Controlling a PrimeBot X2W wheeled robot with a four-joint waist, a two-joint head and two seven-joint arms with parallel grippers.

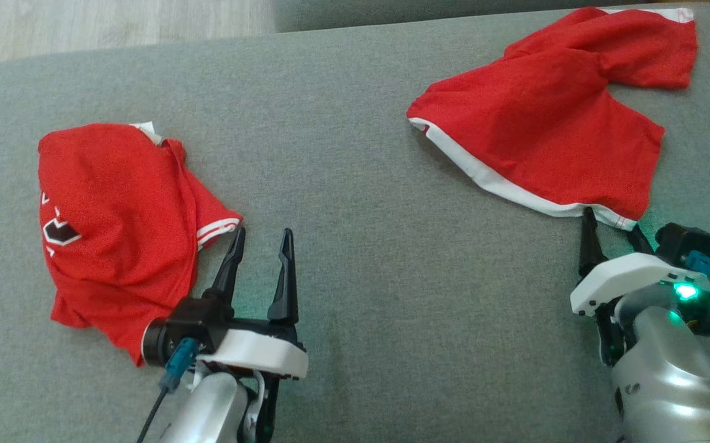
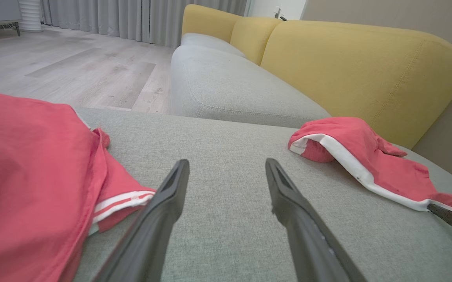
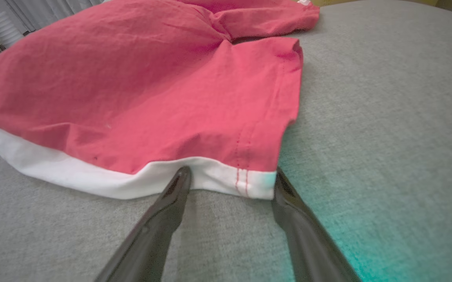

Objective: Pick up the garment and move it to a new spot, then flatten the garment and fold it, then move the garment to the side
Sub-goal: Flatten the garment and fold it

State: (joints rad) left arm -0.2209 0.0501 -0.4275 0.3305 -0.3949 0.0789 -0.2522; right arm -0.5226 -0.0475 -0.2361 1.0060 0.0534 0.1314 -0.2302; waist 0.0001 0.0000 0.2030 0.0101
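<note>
Right end effector (image 1: pixel 612 229), open, tips at the white hem of the crumpled red fabric garment (image 1: pixel 546 117); left end effector (image 1: pixel 263 234), open and empty, above the grey upholstered cushion (image 1: pixel 355 154).

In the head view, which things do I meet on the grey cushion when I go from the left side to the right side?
red shirt with the dark print → left tool → red garment with the white edge
</note>
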